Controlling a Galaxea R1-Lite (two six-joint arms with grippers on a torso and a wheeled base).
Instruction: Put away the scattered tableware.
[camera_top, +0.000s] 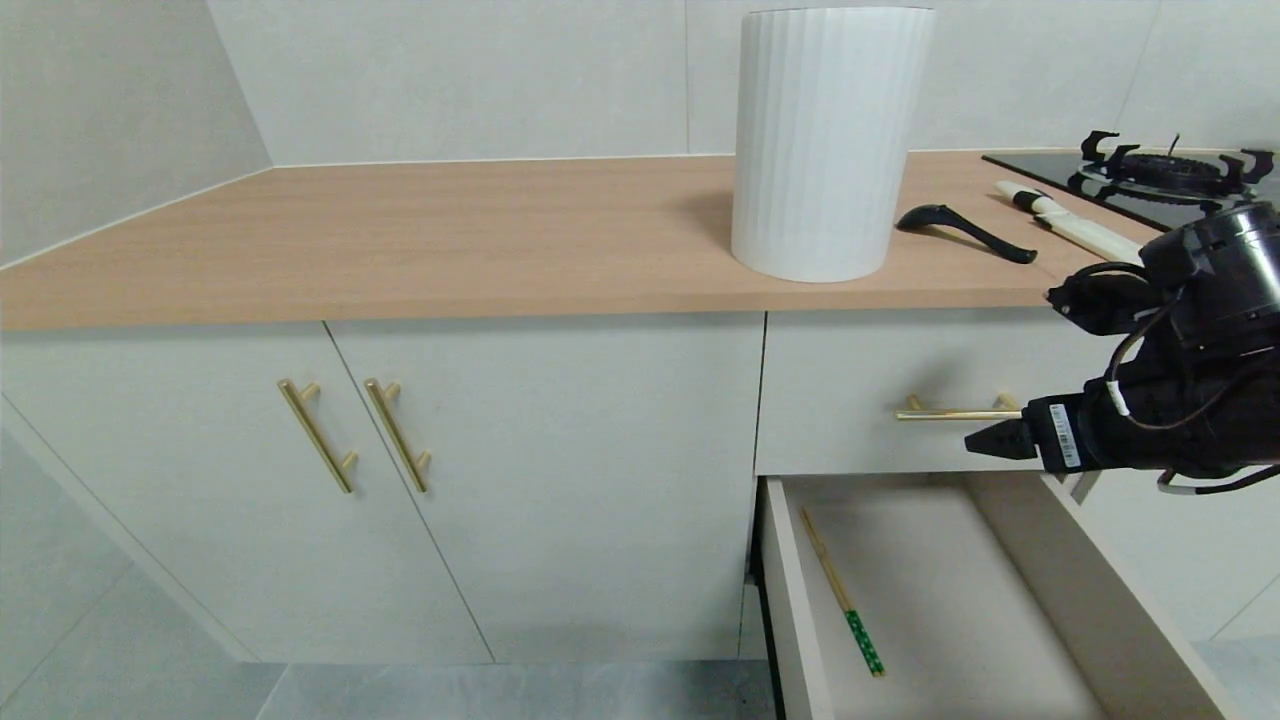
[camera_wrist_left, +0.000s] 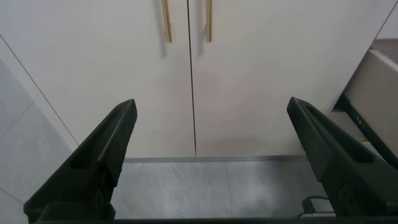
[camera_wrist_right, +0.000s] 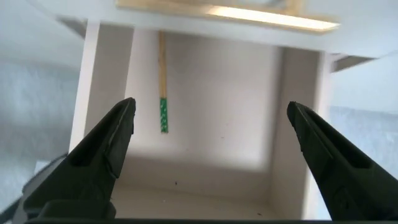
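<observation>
The countertop (camera_top: 450, 240) is matt wood-grain, the handles (camera_top: 318, 435) brassy metal, the chopsticks (camera_top: 828, 566) bare wood with green-painted ends.

Left end effector (camera_wrist_left: 210, 106) spread wide (right end effector (camera_wrist_right: 210, 106) likewise).

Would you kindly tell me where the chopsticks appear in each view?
Head view: chopsticks lie in the open drawer, along its left wall.
Right wrist view: chopsticks beside that same wall.
Left wrist view: cabinet doors, with the drawer's outside at the edge.
Shared landmark: the drawer.
</observation>
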